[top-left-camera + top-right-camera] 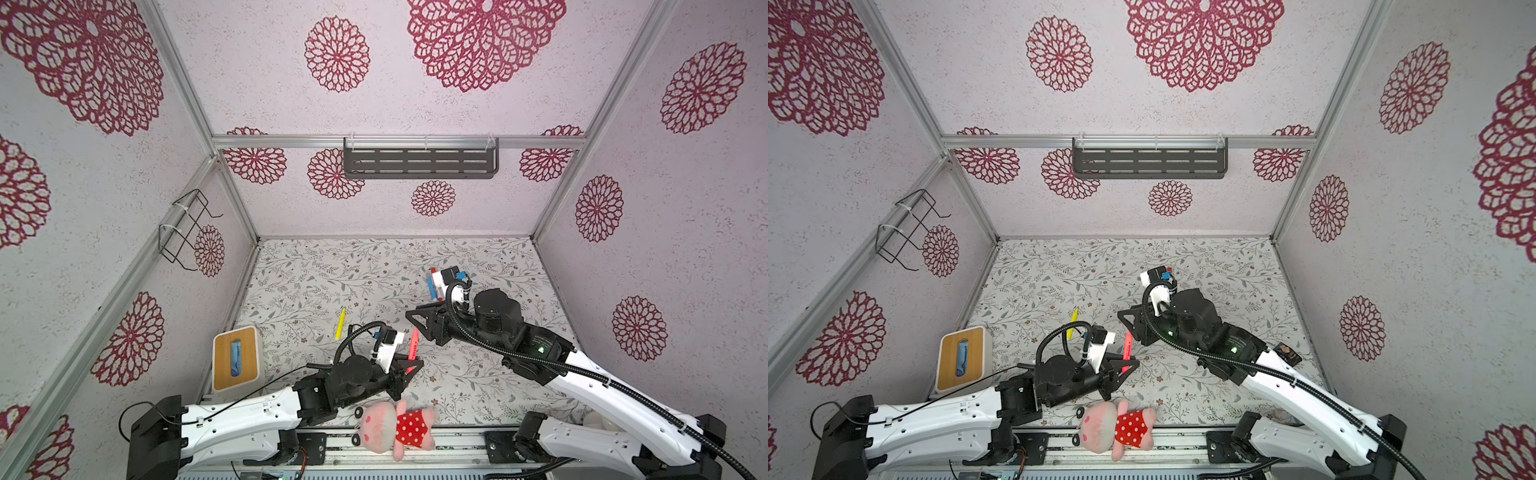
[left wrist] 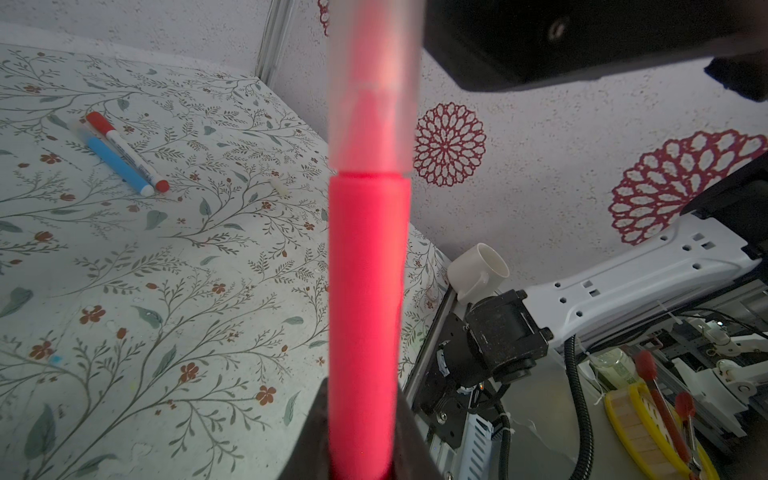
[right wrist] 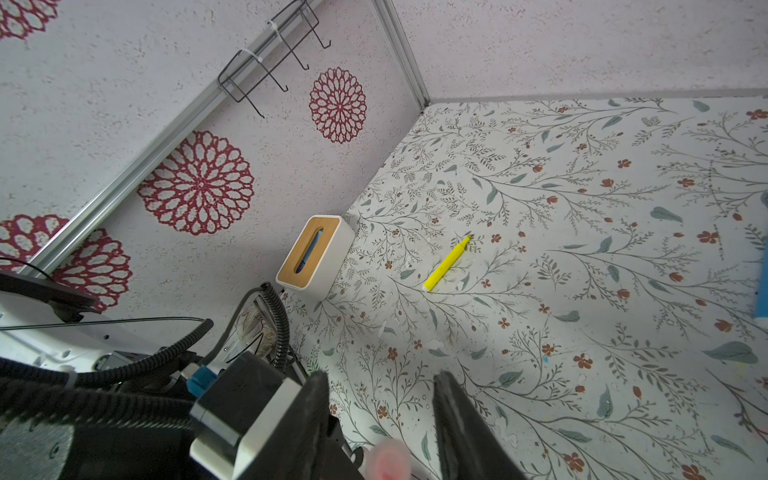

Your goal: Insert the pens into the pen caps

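A floral-covered bench (image 1: 457, 386) fills the floor of a booth papered with red rosettes, and two white-and-black arms reach in from its near edge. The left arm (image 1: 249, 419) and the right arm (image 1: 602, 382) meet near the middle. A white tissue box (image 1: 237, 357) with a wooden top stands at the bench's left edge, and a pink plush toy (image 1: 390, 426) in a red dotted dress lies on the near rail between the arm bases. The left gripper (image 2: 361, 457) is pinched tight on the lower barrel of the pink-red pen (image 2: 365, 291), which it holds off the bench with a clear cap (image 2: 374, 104) seated over the tip. The right gripper (image 3: 378, 395) has its jaws spread, and the pen's capped end shows as a pink blur in the gap, clear of both fingers. The yellow pen (image 1: 340, 324) lies alone on the bench left of centre, tip bare, well apart from the tissue box. Far back on the right, the blue pen (image 2: 118, 166) and the white-barrelled pen (image 2: 129, 151) with red ends lie side by side. A pale stubby tube (image 2: 280, 187) rests alone on the bench near them.
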`<state>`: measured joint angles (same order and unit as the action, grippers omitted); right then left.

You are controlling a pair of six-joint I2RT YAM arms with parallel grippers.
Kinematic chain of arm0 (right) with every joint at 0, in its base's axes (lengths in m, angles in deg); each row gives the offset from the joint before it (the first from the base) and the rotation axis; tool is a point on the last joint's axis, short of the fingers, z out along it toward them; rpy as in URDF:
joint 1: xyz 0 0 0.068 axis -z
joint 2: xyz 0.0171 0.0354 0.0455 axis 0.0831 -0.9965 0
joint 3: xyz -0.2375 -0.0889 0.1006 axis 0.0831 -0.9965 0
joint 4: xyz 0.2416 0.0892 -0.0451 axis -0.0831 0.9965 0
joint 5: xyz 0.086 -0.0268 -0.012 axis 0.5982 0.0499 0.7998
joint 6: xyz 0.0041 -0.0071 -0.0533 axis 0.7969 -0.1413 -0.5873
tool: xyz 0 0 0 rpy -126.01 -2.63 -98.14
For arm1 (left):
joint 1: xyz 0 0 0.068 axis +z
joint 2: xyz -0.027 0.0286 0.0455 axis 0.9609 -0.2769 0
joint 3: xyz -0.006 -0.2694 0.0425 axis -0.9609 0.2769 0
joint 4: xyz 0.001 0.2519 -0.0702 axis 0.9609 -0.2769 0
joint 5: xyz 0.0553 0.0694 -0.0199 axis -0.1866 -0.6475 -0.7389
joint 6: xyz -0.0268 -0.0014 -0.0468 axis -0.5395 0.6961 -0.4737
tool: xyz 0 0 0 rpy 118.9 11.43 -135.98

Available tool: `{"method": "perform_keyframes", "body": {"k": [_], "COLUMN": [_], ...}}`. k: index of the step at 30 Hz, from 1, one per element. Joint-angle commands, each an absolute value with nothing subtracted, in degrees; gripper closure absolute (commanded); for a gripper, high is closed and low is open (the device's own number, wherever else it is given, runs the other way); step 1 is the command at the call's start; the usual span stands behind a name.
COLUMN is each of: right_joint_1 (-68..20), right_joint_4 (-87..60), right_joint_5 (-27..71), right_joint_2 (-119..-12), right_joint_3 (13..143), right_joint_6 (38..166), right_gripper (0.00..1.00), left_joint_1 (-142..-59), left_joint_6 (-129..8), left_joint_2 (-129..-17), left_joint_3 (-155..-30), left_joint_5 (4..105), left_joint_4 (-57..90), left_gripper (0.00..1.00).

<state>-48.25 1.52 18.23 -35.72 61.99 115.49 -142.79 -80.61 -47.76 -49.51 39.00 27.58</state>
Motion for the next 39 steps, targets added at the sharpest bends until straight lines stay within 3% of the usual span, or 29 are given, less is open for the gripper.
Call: {"method": "perform_keyframes", "body": {"k": [1, 13, 31, 39], "right_joint_1": [-48.00, -48.05, -48.01, -48.26], "right_joint_4": [-0.70, -1.75, -2.52, -6.93], "right_joint_5": [18.47, 20.27, 22.14, 24.57], "right_joint_2": [-35.73, -36.93, -37.34, -37.48], "right_joint_3": [62.13, 62.15, 60.08, 54.51], "right_joint_6": [115.33, 115.62, 115.87, 118.72], "right_gripper": [0.56, 0.69, 0.99, 1.00], "left_joint_1": [-143.41, -143.43, -143.23, -142.00], "left_joint_6": [-80.11, -80.07, -80.02, -81.25], "left_joint_2": [-47.78, -47.42, -45.47, -42.70], "left_joint_3": [-49.48, -49.48, -48.95, -48.77], "left_joint_5": [39.07, 39.09, 36.87, 35.31], "left_joint_4": [28.35, 28.17, 27.68, 25.83], "left_gripper": [1.00, 1.00, 1.00, 1.00]}}
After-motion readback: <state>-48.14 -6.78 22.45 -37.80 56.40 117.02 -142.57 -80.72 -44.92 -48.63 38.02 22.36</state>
